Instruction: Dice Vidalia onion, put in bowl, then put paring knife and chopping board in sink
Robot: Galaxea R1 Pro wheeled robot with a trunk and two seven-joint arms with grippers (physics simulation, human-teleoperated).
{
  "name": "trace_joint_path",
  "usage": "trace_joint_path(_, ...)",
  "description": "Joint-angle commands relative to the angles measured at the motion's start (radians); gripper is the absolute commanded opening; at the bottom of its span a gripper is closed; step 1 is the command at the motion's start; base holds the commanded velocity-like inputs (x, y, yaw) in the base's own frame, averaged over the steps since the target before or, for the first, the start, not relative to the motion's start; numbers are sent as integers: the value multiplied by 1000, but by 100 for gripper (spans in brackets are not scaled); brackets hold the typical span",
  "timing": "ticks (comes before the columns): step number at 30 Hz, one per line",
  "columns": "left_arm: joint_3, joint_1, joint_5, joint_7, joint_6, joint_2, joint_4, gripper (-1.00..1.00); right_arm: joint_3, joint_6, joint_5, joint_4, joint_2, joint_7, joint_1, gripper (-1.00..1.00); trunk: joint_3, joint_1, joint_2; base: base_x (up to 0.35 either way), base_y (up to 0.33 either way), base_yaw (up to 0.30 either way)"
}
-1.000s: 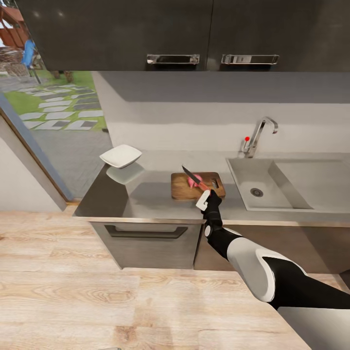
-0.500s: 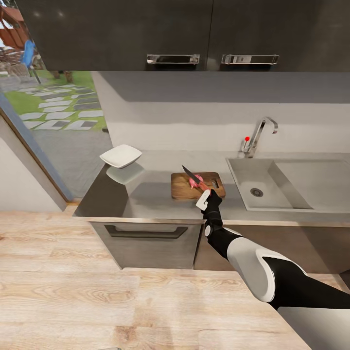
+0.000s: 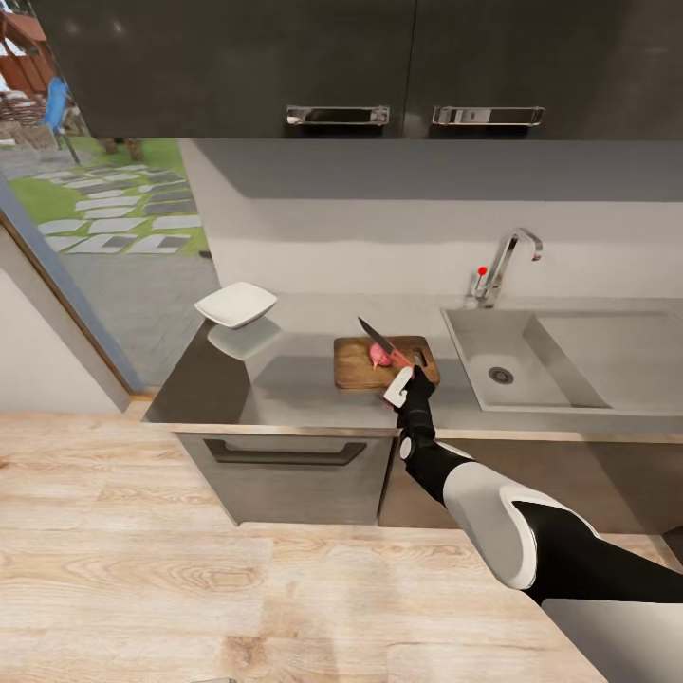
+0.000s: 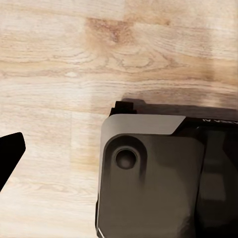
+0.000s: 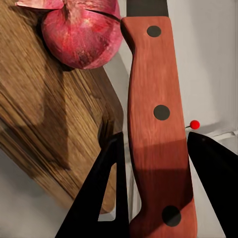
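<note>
right gripper (image 3: 402,384) clamped on paring knife (image 5: 157,119), blade raised off vidalia onion (image 3: 380,355) versus 0.5 s ago; onion already cut on chopping board (image 3: 356,372); left gripper state unclear.

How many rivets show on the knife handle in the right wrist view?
3, in a row along the paring knife handle: one near the blade, one mid-handle, one at the butt between the right pincer fingers. None look hidden.

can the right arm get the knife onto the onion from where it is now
Probably yes: the right gripper holds the paring knife just above the Vidalia onion on the chopping board, with nothing between them.
</note>
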Motion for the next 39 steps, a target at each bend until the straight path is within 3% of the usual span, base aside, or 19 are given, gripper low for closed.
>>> trace_joint_path(1,-8,-2,8,1,-7,0,5,100,-8,-1,8,1,0,-3,-1,-100,-2,1,-2,0,0,0)
trace_joint_path(39,-8,-2,8,1,-7,-2,5,100,-7,5,5,4,0,12,-1,-100,-2,1,-2,0,0,0)
